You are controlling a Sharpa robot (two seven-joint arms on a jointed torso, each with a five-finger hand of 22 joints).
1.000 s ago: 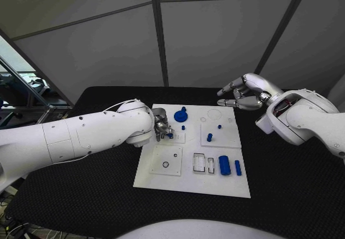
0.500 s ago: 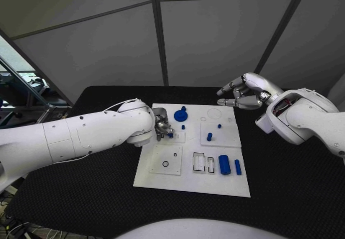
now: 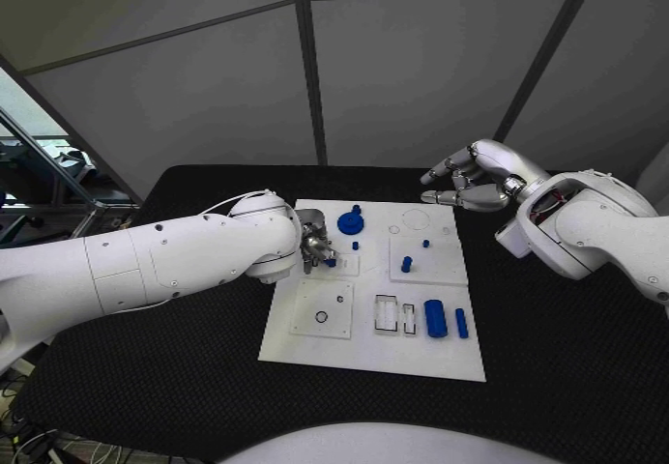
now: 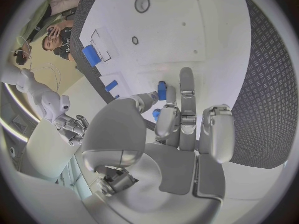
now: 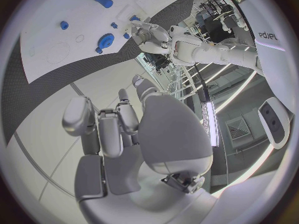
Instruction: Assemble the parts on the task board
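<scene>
The white task board (image 3: 365, 348) lies in the middle of the black table. My left hand (image 3: 312, 251) is low over the board's left side and pinches a small blue part (image 3: 329, 261) between thumb and finger; the left wrist view shows this blue part (image 4: 162, 90) at the fingertips (image 4: 170, 92) just above the board (image 4: 193, 30). A blue round disc (image 3: 350, 225) stands near the far edge, with short blue pegs (image 3: 406, 264) beside it. A blue cylinder (image 3: 435, 319) and a thin blue bar (image 3: 461, 325) lie at the near right. My right hand (image 3: 474, 184) hovers off the board's far right corner, loosely curled and holding nothing.
Empty cut-outs (image 3: 392, 315) and a small ring hole (image 3: 322, 318) mark the board's near half. Black table surface (image 3: 558, 338) surrounds the board. In the right wrist view the board (image 5: 50, 40) and blue disc (image 5: 106, 39) lie beyond my right hand (image 5: 118, 134).
</scene>
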